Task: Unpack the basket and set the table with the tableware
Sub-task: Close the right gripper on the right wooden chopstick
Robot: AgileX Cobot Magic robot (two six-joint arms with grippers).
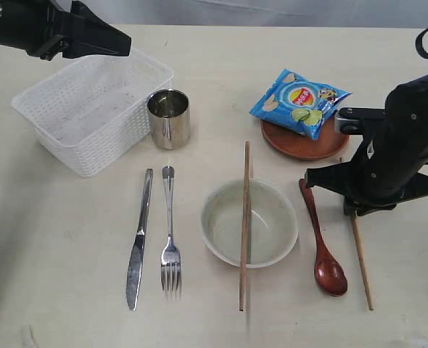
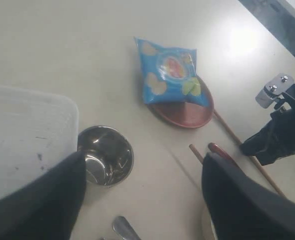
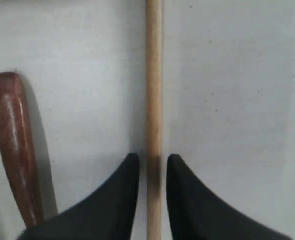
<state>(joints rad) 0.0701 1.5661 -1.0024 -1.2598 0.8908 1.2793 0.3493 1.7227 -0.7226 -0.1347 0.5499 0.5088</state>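
The white basket (image 1: 105, 156) stands empty at the back left, with my open left gripper (image 1: 120, 43) above its far rim. From the left wrist the steel cup (image 2: 106, 155) shows between the wide jaws. On the table (image 1: 69, 275) lie the cup (image 1: 169, 118), knife (image 1: 138, 239), fork (image 1: 170, 239) and cream bowl (image 1: 272, 232), which has one chopstick (image 1: 244, 225) across it. The wooden spoon (image 1: 323, 246) is to its right. My right gripper (image 1: 355, 210) is down over the second chopstick (image 3: 154, 75). Its fingers (image 3: 130, 170) straddle it with thin gaps either side.
A blue snack packet (image 1: 299, 101) lies on the small red-brown plate (image 1: 301, 148) at the back right. The spoon handle (image 3: 15, 140) lies close beside the right gripper. The basket's corner (image 2: 27, 135) sits right next to the cup.
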